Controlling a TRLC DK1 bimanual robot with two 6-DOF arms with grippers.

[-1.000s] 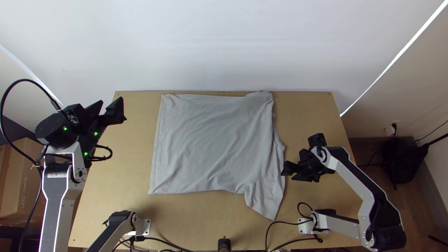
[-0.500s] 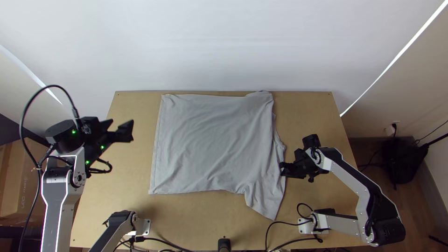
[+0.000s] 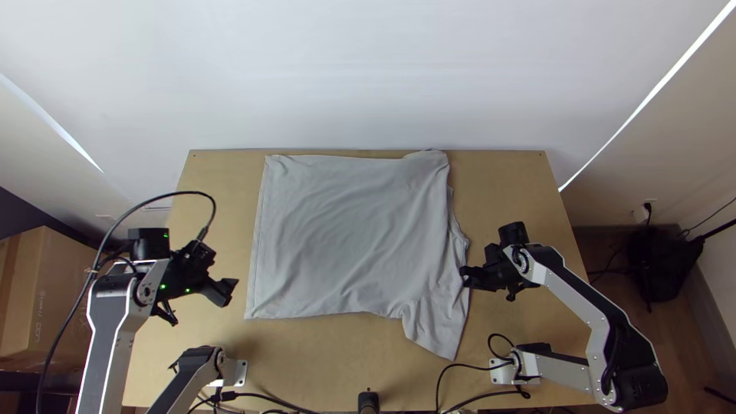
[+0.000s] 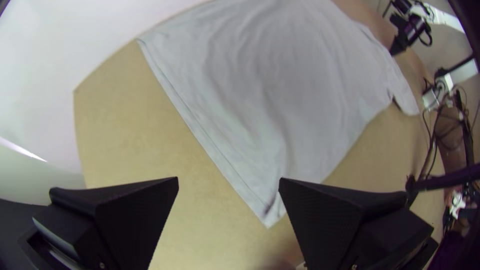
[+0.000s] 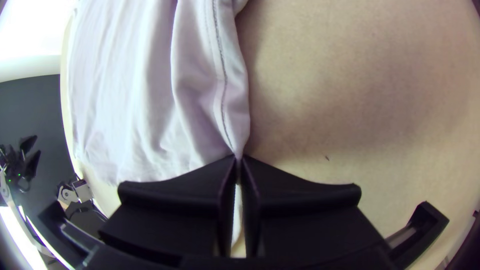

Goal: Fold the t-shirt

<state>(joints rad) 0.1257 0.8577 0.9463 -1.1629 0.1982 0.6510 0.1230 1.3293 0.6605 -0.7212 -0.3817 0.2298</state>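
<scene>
The t-shirt (image 3: 353,238) lies mostly spread on the tabletop (image 3: 521,192). My right end effector (image 5: 237,159) pinches its collar-side edge, likely as an anchor, layers unclear; my left end effector (image 4: 228,179) hangs open near a hem corner, presumably to grip there.

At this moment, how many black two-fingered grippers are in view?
2: the left gripper hangs open left of the grey cloth t-shirt; the right gripper is shut on the t-shirt's right edge, seen from above.
</scene>
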